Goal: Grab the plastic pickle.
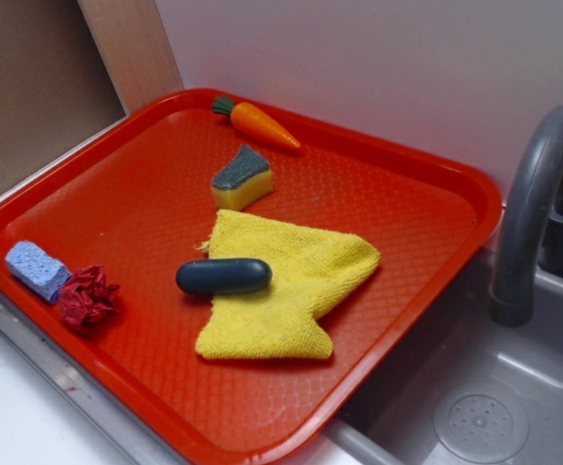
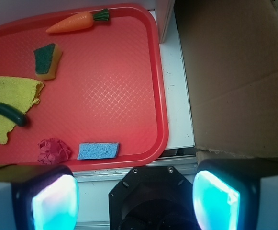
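well away from the pickle (image 2: 9,113) on the yellow cloth (image 2: 7,100), the hand (image 2: 136,201) hangs spread apart.

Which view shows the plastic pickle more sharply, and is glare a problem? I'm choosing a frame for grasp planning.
Exterior view: the plastic pickle is sharp, with soft highlights and a faint shadow on the yellow cloth. Wrist view: the pickle is small and softer; the gripper pads glow cyan.
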Motion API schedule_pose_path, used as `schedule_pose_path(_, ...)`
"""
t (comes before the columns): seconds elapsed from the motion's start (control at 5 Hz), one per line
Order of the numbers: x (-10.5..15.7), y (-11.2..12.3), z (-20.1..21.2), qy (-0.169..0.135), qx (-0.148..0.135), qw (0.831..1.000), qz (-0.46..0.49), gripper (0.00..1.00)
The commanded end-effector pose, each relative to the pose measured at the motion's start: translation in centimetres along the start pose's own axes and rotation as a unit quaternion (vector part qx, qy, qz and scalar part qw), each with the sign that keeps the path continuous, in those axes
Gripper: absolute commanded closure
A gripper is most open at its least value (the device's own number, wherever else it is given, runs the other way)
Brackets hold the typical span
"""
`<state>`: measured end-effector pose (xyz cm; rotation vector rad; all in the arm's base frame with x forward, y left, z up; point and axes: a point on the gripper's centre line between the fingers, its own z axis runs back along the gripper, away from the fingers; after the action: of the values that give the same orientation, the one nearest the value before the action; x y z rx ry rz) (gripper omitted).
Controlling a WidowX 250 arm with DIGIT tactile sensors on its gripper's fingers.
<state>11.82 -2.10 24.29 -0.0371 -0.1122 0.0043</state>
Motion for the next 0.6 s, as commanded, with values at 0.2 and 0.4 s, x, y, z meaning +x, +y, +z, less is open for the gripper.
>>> schedule_pose_path(0.2, 1.1, -3.9, 0.9, -0.028, 0.027, 0.997, -0.066, 0.00)
schedule_pose_path(0.4, 1.1, -8.3, 1.2, -0.063, 0.018, 0.985, -0.161, 0.00)
